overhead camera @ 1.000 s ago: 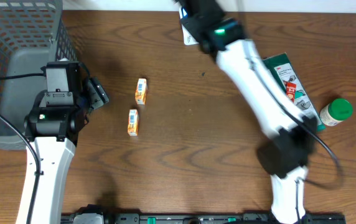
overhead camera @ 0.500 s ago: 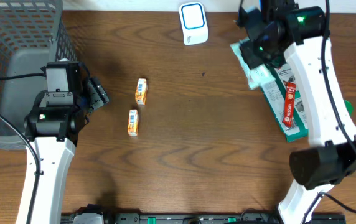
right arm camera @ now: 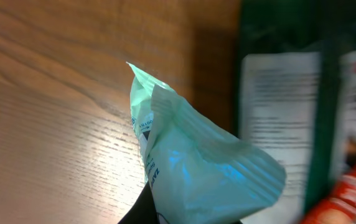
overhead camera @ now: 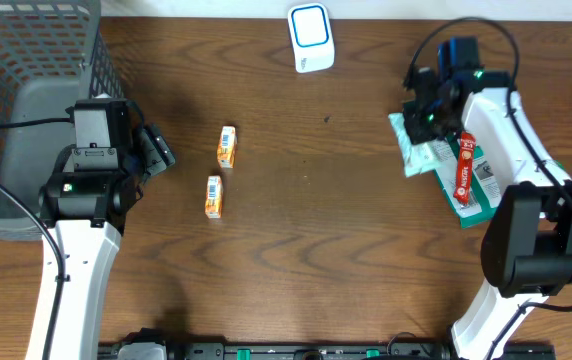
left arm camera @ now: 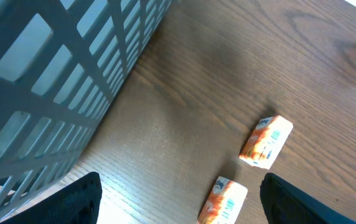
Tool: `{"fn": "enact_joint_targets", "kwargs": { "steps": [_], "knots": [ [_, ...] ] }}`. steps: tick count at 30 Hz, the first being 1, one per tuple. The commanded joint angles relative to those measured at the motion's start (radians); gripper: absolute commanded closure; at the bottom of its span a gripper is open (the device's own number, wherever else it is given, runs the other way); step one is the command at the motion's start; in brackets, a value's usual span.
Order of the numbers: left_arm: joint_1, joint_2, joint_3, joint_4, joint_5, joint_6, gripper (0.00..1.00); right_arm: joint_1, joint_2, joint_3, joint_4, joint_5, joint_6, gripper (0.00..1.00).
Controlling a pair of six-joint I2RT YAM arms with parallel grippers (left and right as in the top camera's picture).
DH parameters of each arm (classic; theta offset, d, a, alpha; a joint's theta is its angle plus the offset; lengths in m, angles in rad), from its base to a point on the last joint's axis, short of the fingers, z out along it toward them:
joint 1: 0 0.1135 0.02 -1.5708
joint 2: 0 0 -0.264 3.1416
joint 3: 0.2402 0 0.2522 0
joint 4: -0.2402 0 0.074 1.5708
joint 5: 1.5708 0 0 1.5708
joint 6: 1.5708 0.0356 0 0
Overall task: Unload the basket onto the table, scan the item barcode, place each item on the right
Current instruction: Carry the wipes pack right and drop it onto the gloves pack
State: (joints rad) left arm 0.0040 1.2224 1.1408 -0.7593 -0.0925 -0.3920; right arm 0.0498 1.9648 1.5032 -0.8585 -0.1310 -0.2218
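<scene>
Left hand (overhead camera: 158, 152): fingers spread, holding nothing, right of the basket (overhead camera: 36, 50). Far orange carton (overhead camera: 227, 146) and near orange carton (overhead camera: 214, 196): on the counter (overhead camera: 306, 250), left of centre. Scanner (overhead camera: 310, 37): far centre. Right hand (overhead camera: 428, 125): clamped on the pale green pouch (overhead camera: 421, 152), at right, by the green package's (overhead camera: 476, 190) left edge. To scan well, you carry the pouch to the scanner, well apart from it now, printed panel toward its window, film flat. Basket, far left: nothing shows in the part you can see.
</scene>
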Motion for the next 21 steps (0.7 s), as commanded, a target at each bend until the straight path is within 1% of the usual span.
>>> {"fn": "enact_joint_targets", "kwargs": {
  "steps": [1, 4, 5, 7, 17, 20, 21],
  "knots": [
    [0.004, 0.001, 0.0, -0.003, -0.013, 0.006, 0.18, 0.003, -0.003, -0.075, 0.045, 0.089, 0.008, 0.99],
    [0.004, 0.001, 0.0, -0.003, -0.013, 0.006, 0.18, 0.003, -0.003, -0.103, 0.056, 0.264, 0.01, 0.99],
    [0.004, 0.001, 0.0, -0.003, -0.013, 0.006, 0.18, 0.002, -0.003, -0.104, 0.051, 0.37, 0.042, 0.99],
    [0.004, 0.001, 0.0, -0.003, -0.013, 0.006, 0.18, 0.0, -0.003, -0.104, 0.05, 0.457, 0.069, 0.99],
    [0.004, 0.001, 0.0, -0.003, -0.013, 0.006, 0.17, -0.002, -0.003, -0.104, 0.047, 0.423, 0.068, 0.99],
    [0.004, 0.001, 0.0, -0.003, -0.013, 0.006, 0.17, -0.004, -0.003, -0.104, 0.047, 0.471, 0.068, 0.99],
    [0.004, 0.001, 0.0, -0.003, -0.013, 0.006, 0.18, -0.004, -0.003, -0.104, 0.047, 0.483, 0.068, 0.97]
  ]
}}
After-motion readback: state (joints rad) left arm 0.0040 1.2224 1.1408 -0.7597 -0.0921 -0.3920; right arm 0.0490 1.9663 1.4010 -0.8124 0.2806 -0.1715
